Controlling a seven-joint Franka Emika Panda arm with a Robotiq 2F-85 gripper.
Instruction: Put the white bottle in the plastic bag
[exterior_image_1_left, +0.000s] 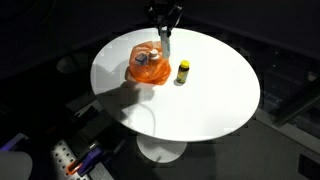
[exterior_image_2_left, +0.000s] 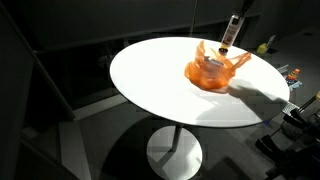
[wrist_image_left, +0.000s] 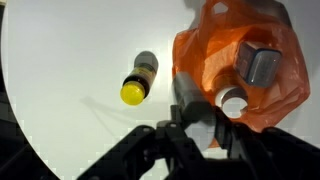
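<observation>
White bottle (exterior_image_1_left: 165, 46): it appears to hang straight below the claw (exterior_image_1_left: 165, 28), clear of the surface (exterior_image_1_left: 215, 100). The fingers are drawn in narrow against its upper part. In the wrist view the bottle (wrist_image_left: 187, 92) shows as a greyish cylinder running out from between the fingers, in shadow, so the exact contact is hard to read.

Directly beneath the claw, and spreading to one side of it, lies the orange plastic bag (exterior_image_1_left: 148, 68) with its mouth open upward. From the wrist, the bottle's lower end sits over the bag's (wrist_image_left: 215, 45) near rim rather than its middle. A grey block (wrist_image_left: 262, 66) and a white round top (wrist_image_left: 232, 101) already lie inside. On the other side of the claw, just beside the bag, is a small yellow-capped bottle (wrist_image_left: 137, 80) on the bare surface.

The bottle looks like a small, light, stiff plastic one. Its smooth round wall could twist or slide in a pinch, so a hold across the body near the top, as it appears now, suits it best. The bag is thin and floppy; its rim will give way if pushed and may fold shut. A release from the rim could tip the bottle outside, so I judge that it should first sit further over the opening.
</observation>
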